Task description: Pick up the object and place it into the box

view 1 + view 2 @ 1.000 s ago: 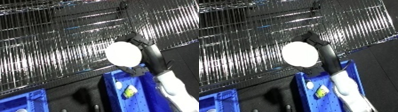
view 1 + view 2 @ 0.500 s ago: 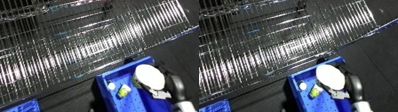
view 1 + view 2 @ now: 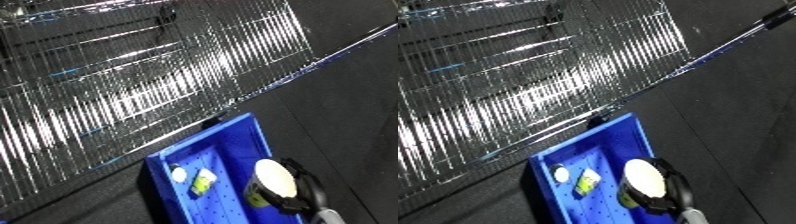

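A large wire cart [image 3: 151,85] fills the upper left of the frame, above a dark floor [image 3: 355,100]. A blue bin [image 3: 218,172] is seen at the lower centre. At the lower right, a white round object [image 3: 275,179] is held over the bin by the right hand [image 3: 298,192], whose black fingers are curled around it. Two small items [image 3: 197,179] are lying inside the bin, left of the object

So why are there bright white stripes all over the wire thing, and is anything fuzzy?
Left eye view: light glares off the wire shelf, streaking its bars white; the floor stays dark. Right eye view: same glare, and the white object in the right hand over the blue bin looks washed out and soft-edged, as do the small items in the bin.
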Motion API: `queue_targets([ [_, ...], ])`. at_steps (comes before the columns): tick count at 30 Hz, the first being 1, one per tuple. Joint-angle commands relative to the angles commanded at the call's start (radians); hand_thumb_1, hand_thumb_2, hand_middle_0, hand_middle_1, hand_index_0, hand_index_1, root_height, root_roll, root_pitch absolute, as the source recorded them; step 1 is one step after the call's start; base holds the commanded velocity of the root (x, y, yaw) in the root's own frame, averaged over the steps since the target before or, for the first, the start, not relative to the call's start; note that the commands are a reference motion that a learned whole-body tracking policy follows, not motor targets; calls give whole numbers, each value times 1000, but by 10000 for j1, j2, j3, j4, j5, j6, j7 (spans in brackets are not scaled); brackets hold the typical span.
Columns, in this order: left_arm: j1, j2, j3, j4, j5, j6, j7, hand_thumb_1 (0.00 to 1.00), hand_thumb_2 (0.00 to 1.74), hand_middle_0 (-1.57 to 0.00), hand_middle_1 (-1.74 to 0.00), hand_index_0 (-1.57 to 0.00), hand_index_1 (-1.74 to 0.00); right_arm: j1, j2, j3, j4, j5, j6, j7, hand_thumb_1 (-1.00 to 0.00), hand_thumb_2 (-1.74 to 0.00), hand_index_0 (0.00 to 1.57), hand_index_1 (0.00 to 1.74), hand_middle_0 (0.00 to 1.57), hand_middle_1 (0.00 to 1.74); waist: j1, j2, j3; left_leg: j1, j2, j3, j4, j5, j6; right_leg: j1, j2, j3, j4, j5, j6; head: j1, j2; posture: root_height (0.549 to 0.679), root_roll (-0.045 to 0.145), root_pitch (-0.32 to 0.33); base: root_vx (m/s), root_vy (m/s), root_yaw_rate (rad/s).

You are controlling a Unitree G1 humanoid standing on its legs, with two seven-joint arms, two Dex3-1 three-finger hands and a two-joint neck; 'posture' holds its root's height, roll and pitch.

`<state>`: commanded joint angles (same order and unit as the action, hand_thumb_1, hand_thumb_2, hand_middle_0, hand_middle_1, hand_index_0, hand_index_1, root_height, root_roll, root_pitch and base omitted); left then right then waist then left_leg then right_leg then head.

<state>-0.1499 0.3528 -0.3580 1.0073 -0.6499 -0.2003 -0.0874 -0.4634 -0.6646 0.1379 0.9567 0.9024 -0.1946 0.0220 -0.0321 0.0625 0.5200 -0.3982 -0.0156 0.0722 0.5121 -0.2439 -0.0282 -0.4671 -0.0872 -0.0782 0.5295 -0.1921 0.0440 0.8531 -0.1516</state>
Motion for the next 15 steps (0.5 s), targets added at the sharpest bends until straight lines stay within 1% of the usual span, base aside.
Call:
queue_targets([
  [4,-38,-68,-110,112,-45,-64,-85,0,0,0,0,0,0,-225,-4,80,718,-151,-26,328,0,0,0,0,0,0,16,84,0,39,-73,-50,-65,31,11,6,21,17,-22,19,3,310,-224,656,67,106,-9,14,22],
  [11,-50,-139,-213,202,-71,-141,-158,0,0,0,0,0,0,-347,73,220,1085,-726,-178,465,0,0,0,0,0,0,21,192,0,102,-155,-104,-125,81,-3,16,23,42,-34,44,24,304,-548,656,72,101,0,8,28],
  [15,-101,-139,-197,229,-108,-130,-219,0,0,0,0,0,0,-385,155,294,1093,-944,-182,446,0,0,0,0,0,0,19,214,0,186,-178,-115,-221,126,-4,52,49,47,-58,42,33,215,-696,656,73,100,-4,9,20],
])
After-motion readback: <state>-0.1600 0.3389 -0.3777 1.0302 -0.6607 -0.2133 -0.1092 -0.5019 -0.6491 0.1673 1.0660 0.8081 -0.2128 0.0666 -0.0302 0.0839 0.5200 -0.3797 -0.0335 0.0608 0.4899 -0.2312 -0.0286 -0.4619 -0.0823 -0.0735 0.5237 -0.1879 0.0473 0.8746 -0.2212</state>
